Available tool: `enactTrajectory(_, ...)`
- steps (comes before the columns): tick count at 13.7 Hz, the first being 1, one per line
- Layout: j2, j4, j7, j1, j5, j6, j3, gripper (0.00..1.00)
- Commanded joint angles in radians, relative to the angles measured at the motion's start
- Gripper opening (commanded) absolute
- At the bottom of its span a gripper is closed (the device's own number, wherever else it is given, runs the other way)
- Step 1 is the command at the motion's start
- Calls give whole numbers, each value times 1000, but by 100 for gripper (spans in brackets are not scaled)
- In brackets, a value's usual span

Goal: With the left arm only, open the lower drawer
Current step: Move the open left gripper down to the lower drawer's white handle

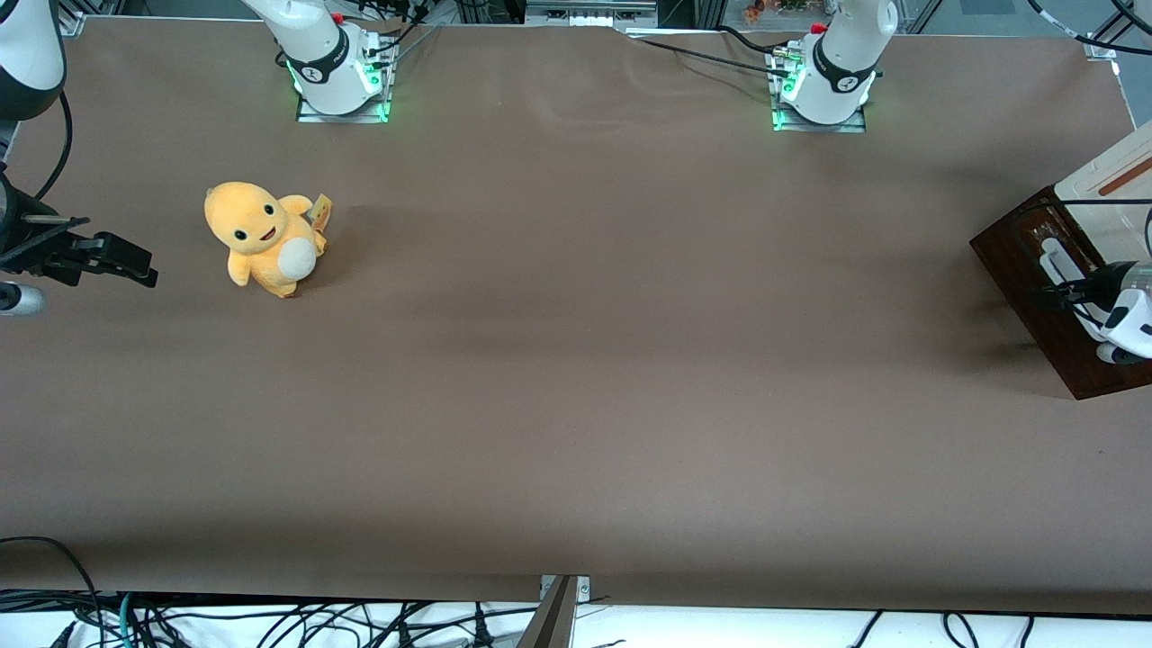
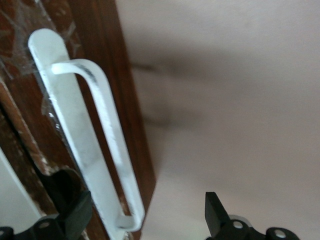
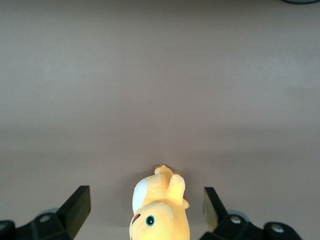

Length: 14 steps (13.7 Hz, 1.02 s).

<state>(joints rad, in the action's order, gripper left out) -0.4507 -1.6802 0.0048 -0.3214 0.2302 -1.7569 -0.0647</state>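
The lower drawer [image 1: 1035,270] is the dark reddish-brown wooden front of a small cabinet [image 1: 1102,193] that stands at the working arm's end of the brown table [image 1: 576,378]. A white bar handle [image 2: 107,135] runs along the drawer front, mounted on a white backplate and bowed clear of the wood. Above the drawer front, the cabinet's cream-white top panel with its brown stripe [image 1: 1125,177] shows at the edge of the front view.

The left arm [image 1: 1129,315] reaches in at the drawer front, and its gripper [image 2: 145,215] is right at the handle with its black fingers spread wide. One finger [image 2: 75,217] lies over the wood of the drawer on one side of the handle, the other finger [image 2: 215,212] is over the table on the other side, and the end of the bar sits in the gap between them. The fingers grip nothing.

Well away from the cabinet, toward the parked arm's end of the table, a yellow plush toy [image 1: 264,238] with a white belly sits upright.
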Motion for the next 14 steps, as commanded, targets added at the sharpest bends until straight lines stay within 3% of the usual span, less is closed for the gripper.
enactTrajectory(1,-19,14,-57,2,76,-4,9,100)
enactTrajectory(9,-101,13,-316,106,285,5,17,100)
enactTrajectory(14,-157,13,-404,148,475,54,17,100)
